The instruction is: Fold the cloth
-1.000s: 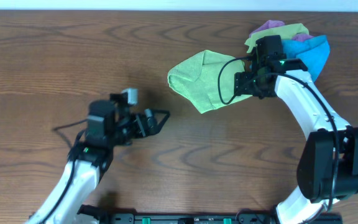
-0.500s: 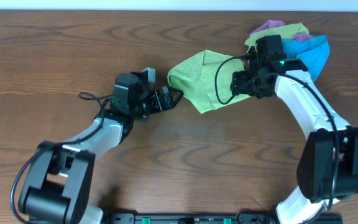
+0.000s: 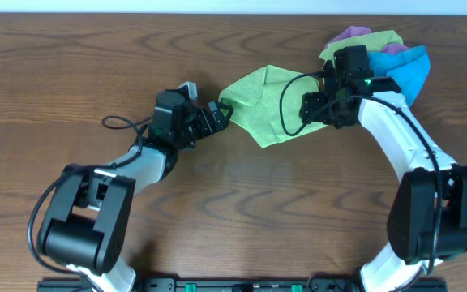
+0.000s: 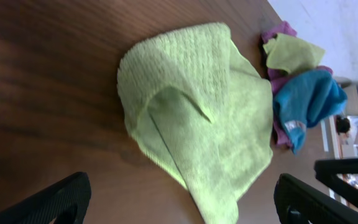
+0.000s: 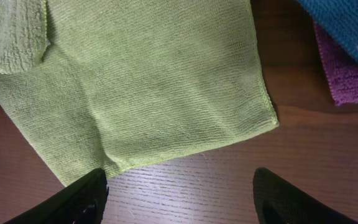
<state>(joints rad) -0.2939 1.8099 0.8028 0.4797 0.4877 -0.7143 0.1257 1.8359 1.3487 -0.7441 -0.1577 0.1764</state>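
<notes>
Left arm's fingers [image 4: 55, 200] gape (right arm's fingers [image 5: 82, 199] too).

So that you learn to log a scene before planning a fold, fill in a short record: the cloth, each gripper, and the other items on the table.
cloth: lime green cloth, flat on the wooden table, one flap turned over, not neatly folded
left gripper: open, at the cloth's left edge, holding nothing
right gripper: open, over the cloth's right edge, holding nothing
other items: pile of cloths, blue, purple and green, at the far right
</notes>
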